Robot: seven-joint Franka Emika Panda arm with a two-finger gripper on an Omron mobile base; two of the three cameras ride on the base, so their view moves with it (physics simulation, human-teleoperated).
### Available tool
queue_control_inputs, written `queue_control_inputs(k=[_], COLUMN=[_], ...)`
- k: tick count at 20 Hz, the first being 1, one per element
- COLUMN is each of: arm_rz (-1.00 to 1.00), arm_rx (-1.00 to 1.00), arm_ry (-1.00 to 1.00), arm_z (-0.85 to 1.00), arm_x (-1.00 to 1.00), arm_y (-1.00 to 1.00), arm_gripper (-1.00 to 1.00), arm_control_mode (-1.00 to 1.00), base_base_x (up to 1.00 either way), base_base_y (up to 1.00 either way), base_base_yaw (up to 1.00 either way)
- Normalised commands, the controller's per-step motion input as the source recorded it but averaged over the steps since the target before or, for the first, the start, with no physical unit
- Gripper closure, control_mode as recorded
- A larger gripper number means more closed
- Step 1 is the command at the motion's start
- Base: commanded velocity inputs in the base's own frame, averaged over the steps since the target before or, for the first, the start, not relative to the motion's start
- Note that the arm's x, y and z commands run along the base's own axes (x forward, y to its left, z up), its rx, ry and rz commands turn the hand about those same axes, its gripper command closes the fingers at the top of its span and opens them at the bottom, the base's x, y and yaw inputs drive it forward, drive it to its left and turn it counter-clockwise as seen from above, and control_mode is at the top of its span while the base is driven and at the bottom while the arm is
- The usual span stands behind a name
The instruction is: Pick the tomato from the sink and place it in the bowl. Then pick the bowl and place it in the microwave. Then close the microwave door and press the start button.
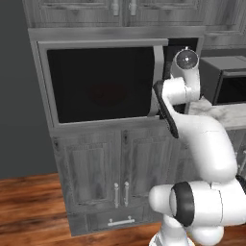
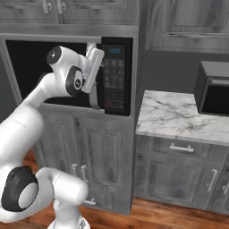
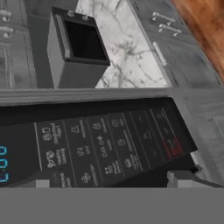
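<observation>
Built into grey cabinetry at frame centre, the wide silver-grey microwave (image 1: 103,81) faces forward, its dark-glass microwave door (image 1: 98,82) shut, bar handle vertical, black keypad (image 2: 115,76) right, gripper (image 2: 99,53) beside it, jaws apart.

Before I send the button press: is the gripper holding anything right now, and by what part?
Nothing is held. The gripper is open and empty, its fingertips close to the microwave keypad; the microwave door is shut.

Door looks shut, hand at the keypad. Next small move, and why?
Probably ease the pincer onto the start button on the keypad. The microwave door is shut with the bowl dimly behind its glass, and the hand view faces the keys up close.
</observation>
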Motion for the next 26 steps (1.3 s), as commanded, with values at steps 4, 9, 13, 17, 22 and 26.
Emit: queue_control_inputs(k=[4, 9, 13, 17, 22, 26], arm_rz=[0.08, 0.17, 0.26, 0.42, 0.20, -0.10], arm_rx=[0.15, 0.02, 0.00, 0.00, 0.00, -0.04], arm_ry=[0.08, 0.07, 0.03, -0.05, -0.12, -0.16], arm_z=[0.09, -0.64, -0.89, -0.62, -0.36, -0.08], arm_x=[-1.00, -0.82, -0.22, 0.00, 0.18, 0.17], arm_y=[-0.71, -0.86, -0.66, -0.04, 0.41, 0.39], arm_gripper=[-1.00, -1.00, -1.00, -1.00, -1.00, -1.00], arm_control_mode=[-1.00, -1.00, -1.00, -1.00, -1.00, -1.00], base_base_x=[0.00, 0.00, 0.00, 0.00, 0.00, 0.00], base_base_y=[0.00, 0.00, 0.00, 0.00, 0.00, 0.00], base_base_yaw=[0.00, 0.00, 0.00, 0.00, 0.00, 0.00])
